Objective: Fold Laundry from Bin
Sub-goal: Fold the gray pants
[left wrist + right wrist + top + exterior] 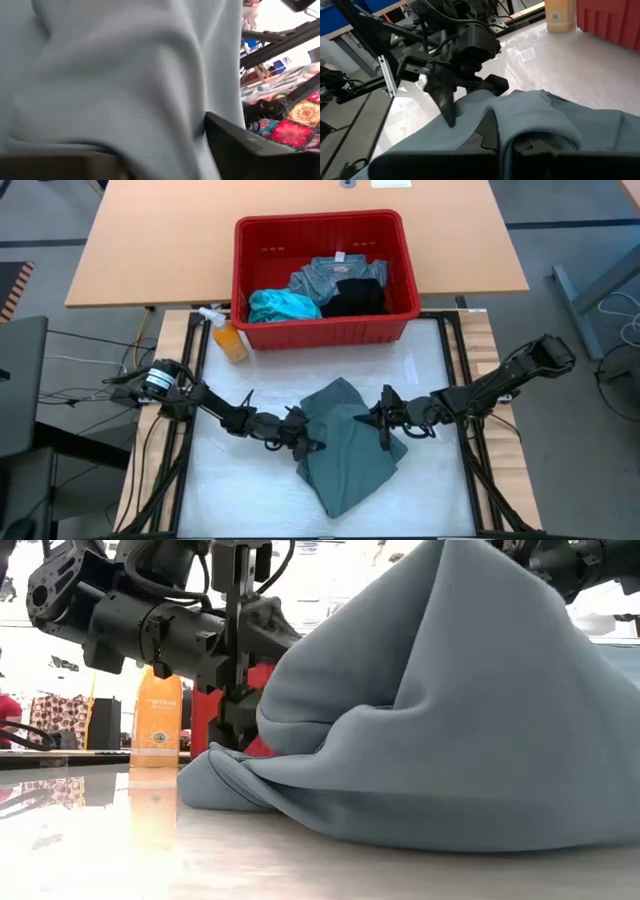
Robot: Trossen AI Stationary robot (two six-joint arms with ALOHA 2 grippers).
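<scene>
Both arms reach low across the table [240, 480] toward each other, forearms nearly level, meeting at the grey-green garment [348, 448] that lies crumpled at the table's middle, in front of the bin [325, 328].

The left arm comes in from the left edge, elbow bent, its wrist angled down to the garment's left edge. The left end effector [303, 438] sits against the cloth there; in the right wrist view its dark fingers [445, 100] point down at the fold, one resting on the fabric. It is still partly open, not yet pinching the cloth; the left wrist view is filled by fabric.

The right arm stretches in from the right edge, its wrist tipped down over the garment's upper right part. The right end effector [385, 423] is closed narrow on the garment, with cloth gathered and lifted into a peak around it, as the low view shows.

The bin stands at the table's far edge, holding the turquoise [283, 305], black [355, 297] and blue-grey [335, 273] garments. An orange bottle [228, 338] stands just beside the bin's left front corner.
</scene>
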